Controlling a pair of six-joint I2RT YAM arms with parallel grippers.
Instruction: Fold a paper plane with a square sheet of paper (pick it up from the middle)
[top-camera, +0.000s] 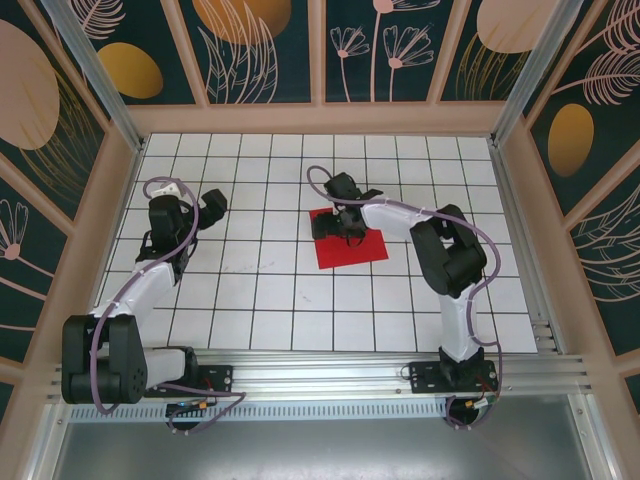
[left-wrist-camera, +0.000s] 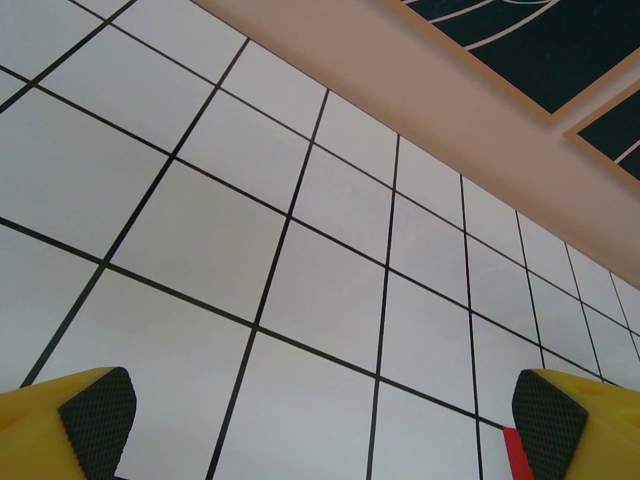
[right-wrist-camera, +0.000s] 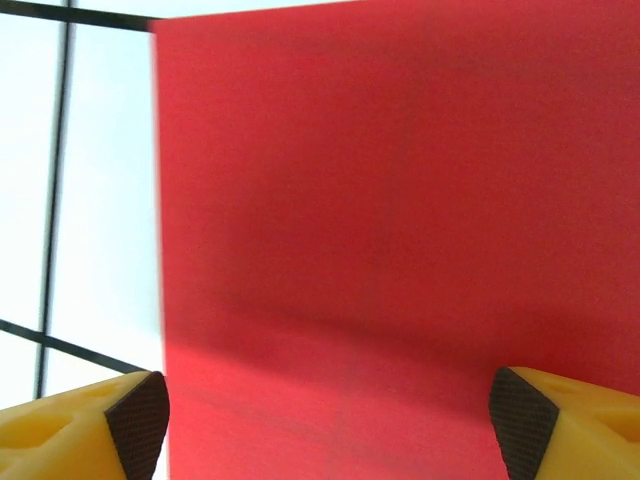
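The square sheet of paper (top-camera: 352, 249) is bright red and lies flat on the white grid table near the middle, with no fold showing. My right gripper (top-camera: 336, 222) hangs over the sheet's far left part, pointing down. In the right wrist view the sheet (right-wrist-camera: 400, 200) spreads under the right gripper (right-wrist-camera: 330, 425), which is open with nothing between its black pads (right-wrist-camera: 138, 420). My left gripper (top-camera: 213, 203) is well to the left of the sheet. In the left wrist view the left gripper (left-wrist-camera: 322, 415) is open over bare tiles, and a red corner of the sheet (left-wrist-camera: 513, 455) shows beside the right fingertip.
Wooden walls (top-camera: 320, 118) with dark floral panels close in the table at the back and both sides. A metal rail (top-camera: 330, 365) carrying both arm bases runs along the near edge. White tiles (top-camera: 270, 290) lie between the two arms.
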